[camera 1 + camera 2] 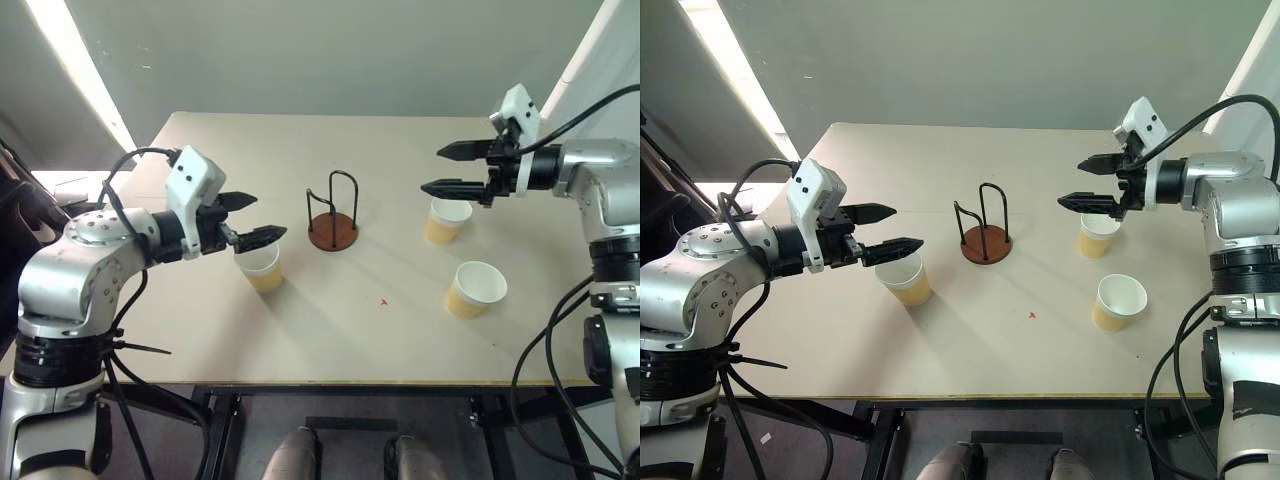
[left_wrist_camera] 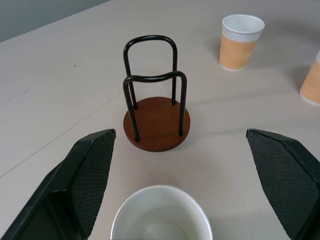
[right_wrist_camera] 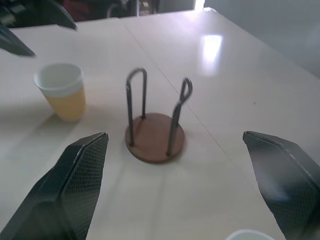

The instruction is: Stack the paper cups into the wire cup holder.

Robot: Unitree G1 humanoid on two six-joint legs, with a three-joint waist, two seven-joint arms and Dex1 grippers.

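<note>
Three paper cups (image 1: 262, 266) (image 1: 447, 220) (image 1: 475, 288) upright on table (image 1: 200, 340), none stacked. Wire cup holder (image 1: 333, 215) at table centre, empty. Cups at its 8, 3 and 4 o'clock.

Left gripper (image 1: 250, 218) spread, empty, over the 8 o'clock cup. Right gripper (image 1: 448, 169) spread, empty, above the 3 o'clock cup.

Cups likely light, thin-walled, crushable; ribbing aids grip. Pinch gently across the wall below the rolled rim.
</note>
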